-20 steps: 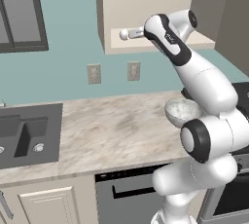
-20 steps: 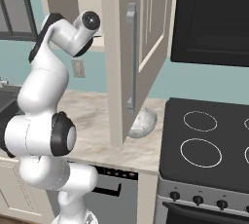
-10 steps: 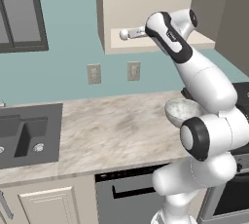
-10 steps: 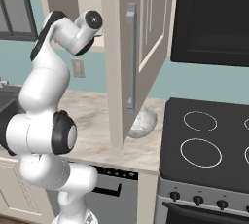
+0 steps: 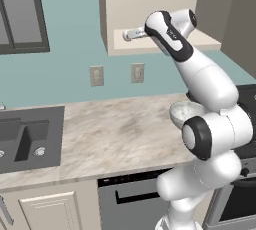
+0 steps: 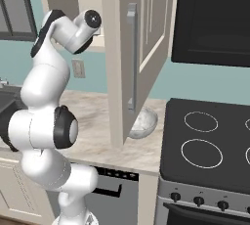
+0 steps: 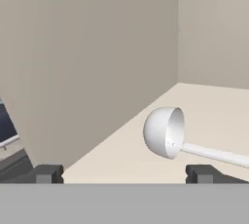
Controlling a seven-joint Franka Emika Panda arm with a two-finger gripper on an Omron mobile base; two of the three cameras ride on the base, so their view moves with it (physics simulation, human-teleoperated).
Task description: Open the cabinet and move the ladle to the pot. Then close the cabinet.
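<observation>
The cabinet (image 5: 150, 4) on the wall stands open, its door (image 6: 146, 33) with the silver bar handle (image 6: 131, 57) swung out toward me. The whitish ladle (image 7: 163, 131) lies on the cabinet's shelf (image 7: 126, 155), with its round scoop nearest and its thin handle running off to the right. It also shows in the left base view as the ladle (image 5: 134, 34) at the shelf's left front. My gripper (image 7: 125, 174) is open at the shelf's front edge, just short of the scoop, with nothing between its fingers. The pot is out of view.
A speckled bowl (image 5: 184, 114) sits on the marble counter (image 5: 115, 134) below the open door, also seen as the bowl (image 6: 144, 122). The black stove (image 6: 205, 141) is to the right and a dark sink (image 5: 25, 139) to the left. A dark microwave (image 6: 215, 18) hangs over the stove.
The hand has moved left along the shelf front, and the jaws stay open.
</observation>
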